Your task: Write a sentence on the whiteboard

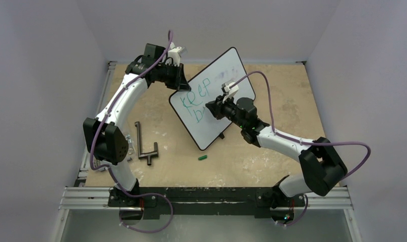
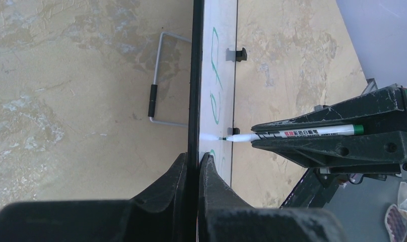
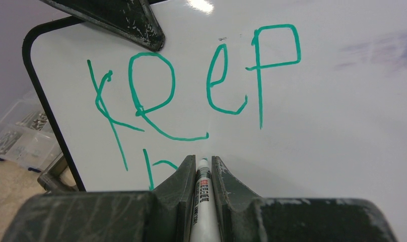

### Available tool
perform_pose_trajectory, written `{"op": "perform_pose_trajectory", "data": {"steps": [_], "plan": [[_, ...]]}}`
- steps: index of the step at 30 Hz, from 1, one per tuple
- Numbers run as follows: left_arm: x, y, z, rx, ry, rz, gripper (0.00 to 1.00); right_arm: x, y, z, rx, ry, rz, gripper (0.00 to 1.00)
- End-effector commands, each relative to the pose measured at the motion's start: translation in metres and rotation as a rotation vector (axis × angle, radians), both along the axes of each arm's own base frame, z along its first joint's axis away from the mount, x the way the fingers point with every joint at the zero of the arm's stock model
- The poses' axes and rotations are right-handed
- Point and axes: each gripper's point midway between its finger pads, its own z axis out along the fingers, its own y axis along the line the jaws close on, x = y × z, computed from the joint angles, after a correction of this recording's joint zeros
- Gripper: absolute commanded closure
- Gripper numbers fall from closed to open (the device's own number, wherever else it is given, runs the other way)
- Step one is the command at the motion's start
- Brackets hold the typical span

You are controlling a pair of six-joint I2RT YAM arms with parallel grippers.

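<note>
The glossy white, black-framed whiteboard (image 1: 226, 68) stands mid surface (image 1: 272, 151), its green handwritten sentence (image 3: 211, 85) reading "Keep" over a "b". The left end effector (image 2: 194, 161) clamps its ten-o'clock edge; the right end effector (image 3: 204, 161) clamps a white marker pen (image 3: 202, 201).

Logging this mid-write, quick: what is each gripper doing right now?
Left gripper: closed, clamping the whiteboard by its edge.
Right gripper: closed on the marker, tip at the board.

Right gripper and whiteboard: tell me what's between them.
A marker, shut in the right gripper, bridges that gap, its tip meeting the whiteboard by the green writing. Clearest in the left wrist view.
</note>
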Motion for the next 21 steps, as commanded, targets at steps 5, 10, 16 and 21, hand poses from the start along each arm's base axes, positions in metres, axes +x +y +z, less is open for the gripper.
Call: {"op": "perform_pose_trajectory", "data": {"steps": [5,10,16,21], "plan": [[0.012,0.047,-0.029,0.240,-0.023,0.129,1.00,-0.008,0.008,0.004,0.005,-0.022,0.072,1.00],[0.011,0.047,-0.028,0.239,-0.026,0.129,1.00,-0.012,0.007,-0.003,-0.003,-0.006,0.076,1.00],[0.011,0.047,-0.026,0.239,-0.030,0.130,1.00,-0.015,0.004,-0.012,-0.014,0.018,0.074,1.00],[0.011,0.048,-0.027,0.240,-0.030,0.131,1.00,-0.017,0.002,-0.017,-0.021,0.029,0.069,1.00]]}}
